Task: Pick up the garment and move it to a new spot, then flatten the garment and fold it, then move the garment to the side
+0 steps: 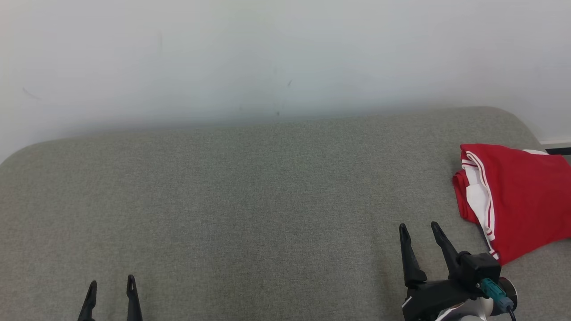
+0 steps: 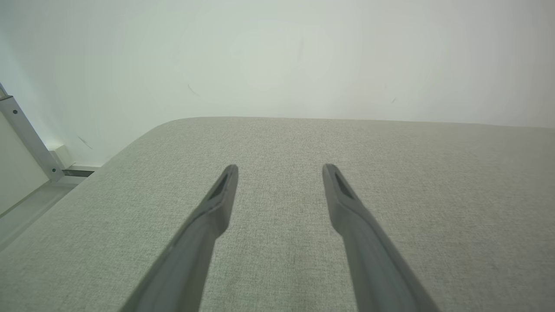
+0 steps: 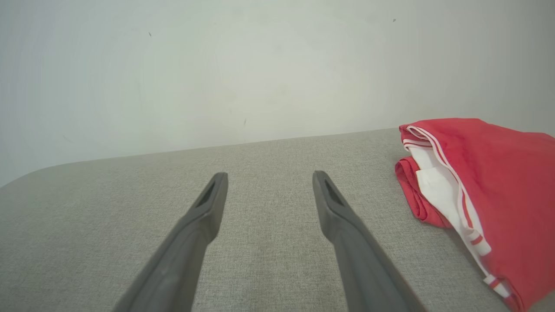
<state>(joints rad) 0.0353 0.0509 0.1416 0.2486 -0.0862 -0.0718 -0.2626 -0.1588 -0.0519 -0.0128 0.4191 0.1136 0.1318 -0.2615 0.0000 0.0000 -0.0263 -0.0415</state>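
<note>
Garment (image 1: 517, 196) lies folded at grey cushion's (image 1: 250, 200) right end, below white wall (image 1: 267, 53).

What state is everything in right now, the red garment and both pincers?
red garment: loosely folded, lying at the right end of the grey padded surface, held by nothing.
left pincer: open, empty.
right pincer: open, empty, beside the garment and apart from it.

Colours noted.
Right of the black right gripper (image 1: 419, 226), a folded red fabric garment (image 1: 524, 196): white panel, red-and-white striped trim. Beneath, a heathered grey-green woven cushion surface (image 1: 250, 200).
</note>
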